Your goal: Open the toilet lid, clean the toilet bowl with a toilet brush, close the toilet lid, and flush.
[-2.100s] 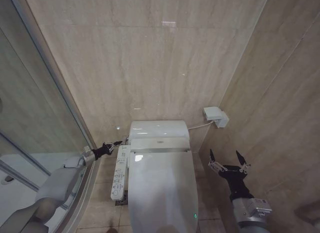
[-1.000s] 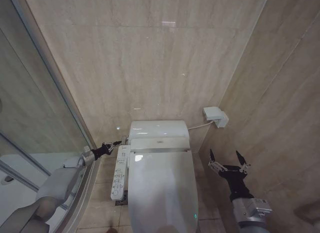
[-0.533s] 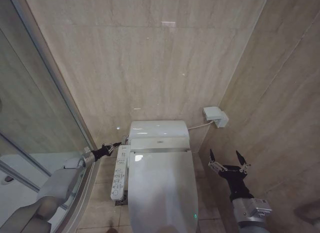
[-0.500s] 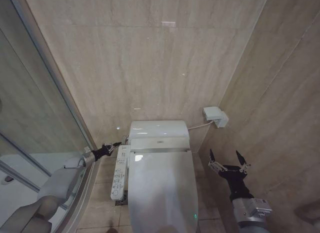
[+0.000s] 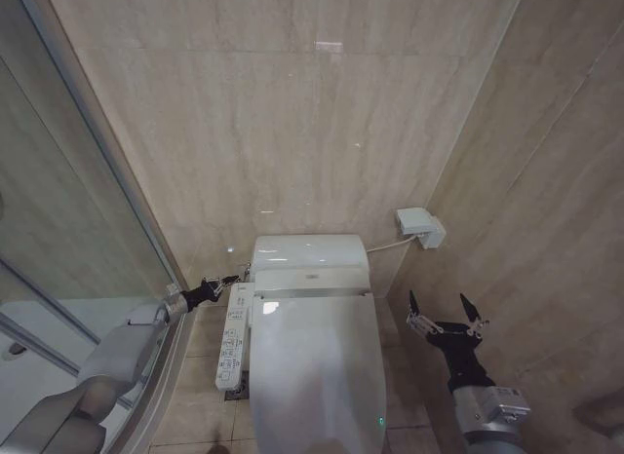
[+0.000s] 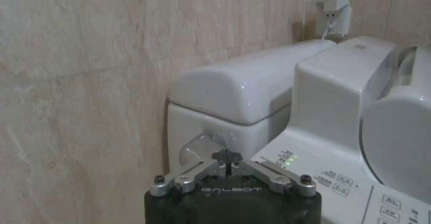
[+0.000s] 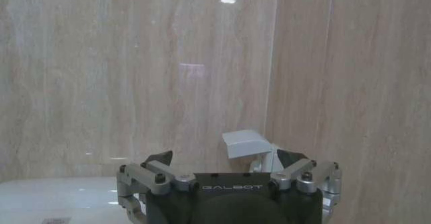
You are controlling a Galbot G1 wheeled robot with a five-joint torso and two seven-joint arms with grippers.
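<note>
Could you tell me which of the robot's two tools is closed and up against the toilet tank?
The left tool, its fingers pinched together at the flush lever on the tank's side. The right tool hangs open beside the closed toilet lid, touching nothing.

Left arm stretched forward and low, right arm parked with its fingers spread.

The left arm reaches out from the lower left, its gripper (image 5: pixel 230 279) pointing ahead with the fingers drawn together to a closed tip, as the left wrist view (image 6: pixel 227 159) also shows. The right arm is at the lower right, wrist level, its gripper (image 5: pixel 445 308) aimed forward with both fingers wide apart and nothing between them (image 7: pixel 229 158).
</note>
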